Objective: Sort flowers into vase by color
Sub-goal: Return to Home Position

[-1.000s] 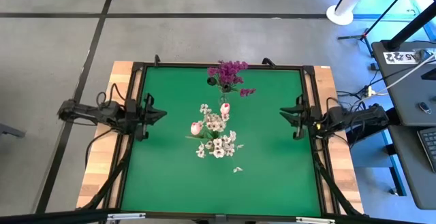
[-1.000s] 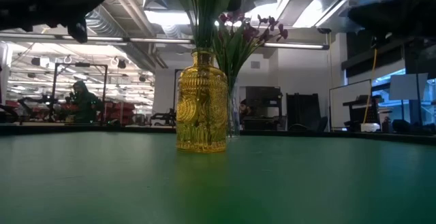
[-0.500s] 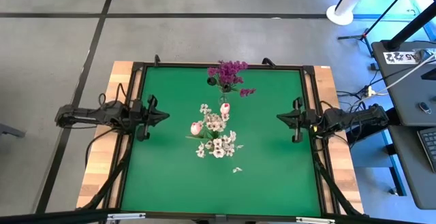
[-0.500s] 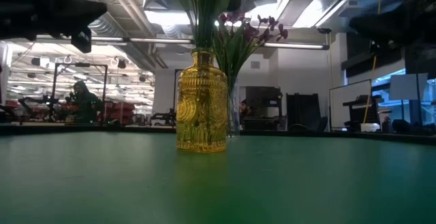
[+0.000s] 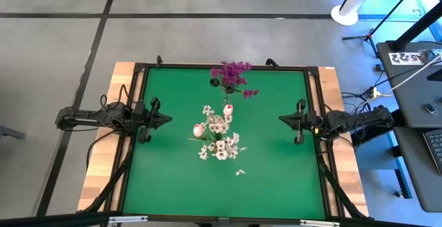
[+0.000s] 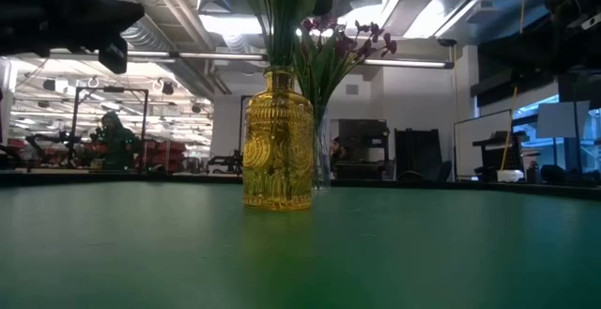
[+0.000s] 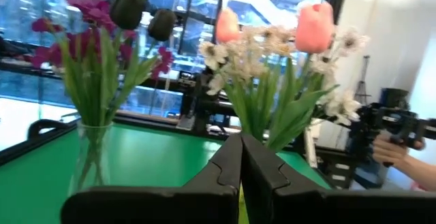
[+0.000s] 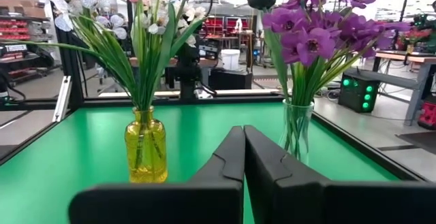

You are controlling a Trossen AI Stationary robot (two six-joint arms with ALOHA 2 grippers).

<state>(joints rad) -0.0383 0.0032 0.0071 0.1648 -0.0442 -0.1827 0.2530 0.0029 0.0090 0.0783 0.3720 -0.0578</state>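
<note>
Left tool (image 5: 166, 117) and right tool (image 5: 282, 119) shifted slightly since earlier; both closed tight, nothing held. Between tools: white flowers (image 5: 219, 144) set in yellow vase (image 8: 146, 149), purple flowers (image 5: 233, 70) in clear vase (image 8: 298, 132). Sorting judged done; white bit (image 5: 239, 172) left on desk (image 5: 173, 179).

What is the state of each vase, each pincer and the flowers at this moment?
yellow vase: upright, holding white flowers and pink tulips.
clear vase: upright, holding purple flowers and dark buds.
left pincer: shut, empty, left of the vases.
right pincer: shut, empty, right of the vases.
loose white bit: lying on the green mat.
</note>
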